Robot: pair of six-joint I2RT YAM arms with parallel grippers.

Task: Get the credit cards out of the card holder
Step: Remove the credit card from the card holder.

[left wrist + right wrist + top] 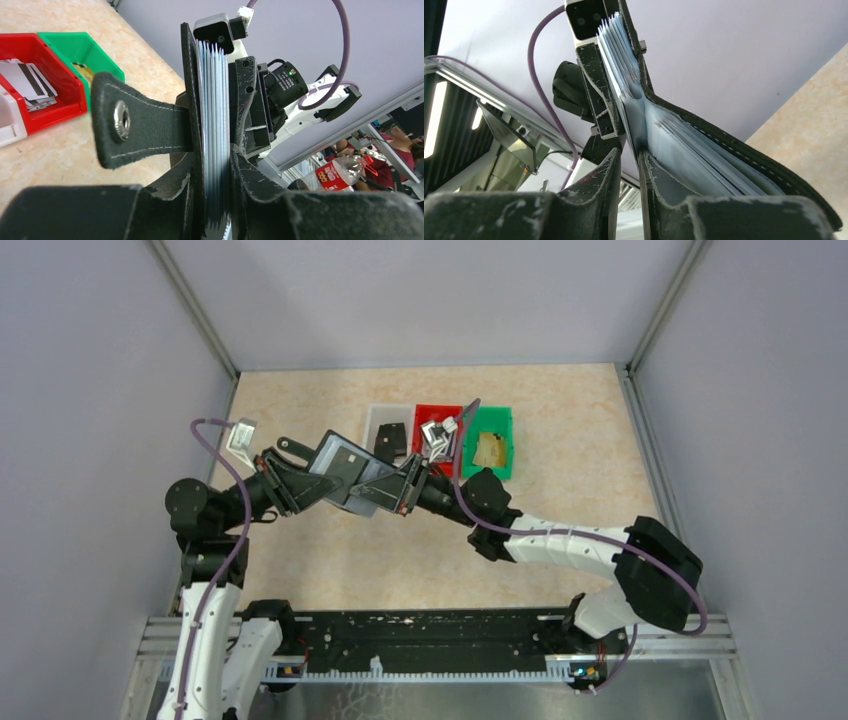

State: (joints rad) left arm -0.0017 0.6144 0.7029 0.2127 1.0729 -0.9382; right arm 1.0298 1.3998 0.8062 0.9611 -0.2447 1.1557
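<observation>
**Top view.** The holder point(350, 468) hangs in the air between the arms, near-left of the red bin point(437, 408), probably so both grippers can work it clear of the table point(300, 570). The left gripper point(312, 482) clamps its left end, and the right gripper point(405, 488) meets its right end.
- Red bin: a small heap of silvery cards point(435, 432).
- Green bin point(495, 412), just right of the red bin: one gold card point(489, 450).
- White bin point(385, 410), just left of the red bin: a dark object, not identifiable.

**Left wrist view.** The left gripper is clenched on the holder, with the cover and pale leaves point(215, 115) pressed together between its fingers. This presumably anchors the holder while the far side is worked. The strap point(140, 127), with its snap, juts out unfastened toward the red bin. The silvery cards lie in the red bin, and the gold card shows in the green bin beside it.

**Right wrist view.** The right gripper's jaws stand a little apart, one on either side of a leaf edge with daylight between them. It is closing but not yet pinching. The leaves fan open beside the fingers, probably to expose the pockets. A dark card can be made out in the holder in the top view, so at least one remains.
</observation>
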